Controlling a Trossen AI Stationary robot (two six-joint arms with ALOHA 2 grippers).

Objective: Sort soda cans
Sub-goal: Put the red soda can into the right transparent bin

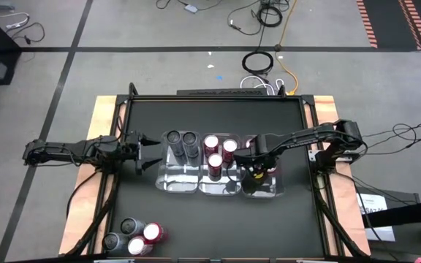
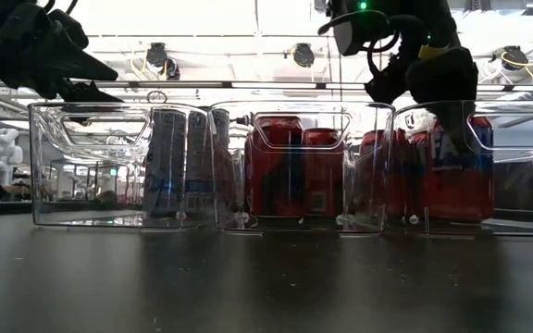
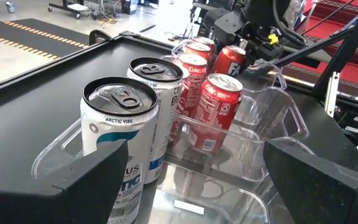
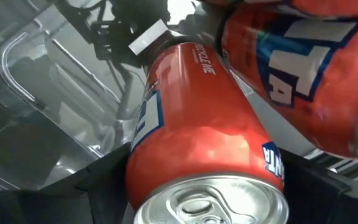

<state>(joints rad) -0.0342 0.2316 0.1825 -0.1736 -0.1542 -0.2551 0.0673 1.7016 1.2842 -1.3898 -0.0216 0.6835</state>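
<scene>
Right gripper point(image 1: 255, 162) low inside the rightmost clear tray point(image 1: 269, 191), fingers clamped round a red can point(image 4: 197, 130), top toward the wrist camera; another red can point(image 4: 303, 68) pressed just beside it. Probably being set down among its own kind. One tray over, more red cans point(image 1: 218, 150); farthest tray holds two silver cans point(image 1: 181, 140). Left gripper point(image 1: 146, 150) beyond that tray's outer end, fingers wide and empty, waiting. Well away, at the table's near edge, a cluster of unsorted cans point(image 1: 134, 237).
</scene>
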